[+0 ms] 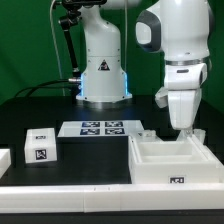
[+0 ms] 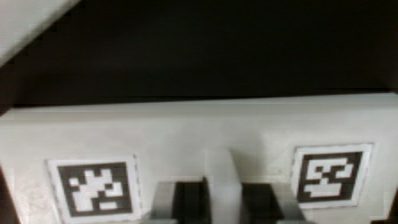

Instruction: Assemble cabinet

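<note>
**A:** Where is the cabinet, and what is the gripper holding?

**B:** The cabinet [image 1: 155, 172] sits open side up at the near right of the exterior view. The gripper [image 1: 184, 131] stands straight down just beyond its far wall, over a separate white piece. In the wrist view the jaws are narrow, with the thin upright handle of that white piece between them, so I judge it pinched rather than merely hovered over.

**A:** Why grip there?

**B:** Probably because the handle is the thin part a narrow hand can take. It makes a grip for lifting the piece.

**A:** Any room to move?

**B:** Toward the far side the dark table [image 1: 30, 110] lies bare. The marker board [image 1: 100, 128] is near the cabinet's far left corner, and a block [image 1: 40, 146] sits well apart on the left. The rail [image 1: 60, 190] closes off the near edge. I cannot tell whether it touches the cabinet.
</note>
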`<state>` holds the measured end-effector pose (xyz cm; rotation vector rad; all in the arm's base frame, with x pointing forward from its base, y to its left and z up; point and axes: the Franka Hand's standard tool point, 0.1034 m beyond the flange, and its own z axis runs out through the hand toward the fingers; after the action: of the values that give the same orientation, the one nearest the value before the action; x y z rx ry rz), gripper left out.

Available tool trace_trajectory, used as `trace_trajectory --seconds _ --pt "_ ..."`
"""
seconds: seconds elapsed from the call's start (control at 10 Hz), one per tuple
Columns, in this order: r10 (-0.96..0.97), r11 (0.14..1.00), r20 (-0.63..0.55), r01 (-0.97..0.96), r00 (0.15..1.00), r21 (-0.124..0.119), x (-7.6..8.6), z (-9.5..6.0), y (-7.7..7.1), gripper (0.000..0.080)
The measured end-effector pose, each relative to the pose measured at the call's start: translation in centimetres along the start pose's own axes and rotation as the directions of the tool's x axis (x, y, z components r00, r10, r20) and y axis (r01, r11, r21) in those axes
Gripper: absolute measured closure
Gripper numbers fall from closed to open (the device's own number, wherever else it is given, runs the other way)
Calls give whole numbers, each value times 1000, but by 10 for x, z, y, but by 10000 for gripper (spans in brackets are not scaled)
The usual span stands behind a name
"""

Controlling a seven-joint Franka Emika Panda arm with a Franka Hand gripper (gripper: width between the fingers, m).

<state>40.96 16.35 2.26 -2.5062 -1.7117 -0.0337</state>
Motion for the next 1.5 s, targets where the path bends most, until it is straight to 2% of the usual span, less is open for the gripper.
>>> trace_trajectory --seconds 0.2,0.4,0.5,0.8,0.9,1.1,1.5 --pt "-82 997 36 82 996 -5 -12 -29 14 731" --pt "-81 996 45 83 996 -22 -23 -46 22 731" --pt "-44 999 46 45 998 -30 -25 -49 20 731" --pt "-98 995 47 100 994 -26 -27 -46 22 731" --pt "-182 983 54 183 982 -17 -33 -45 27 731" --pt "-223 974 54 224 973 -22 -32 -52 40 731" --pt "-223 974 53 224 973 -24 -31 -51 41 731"
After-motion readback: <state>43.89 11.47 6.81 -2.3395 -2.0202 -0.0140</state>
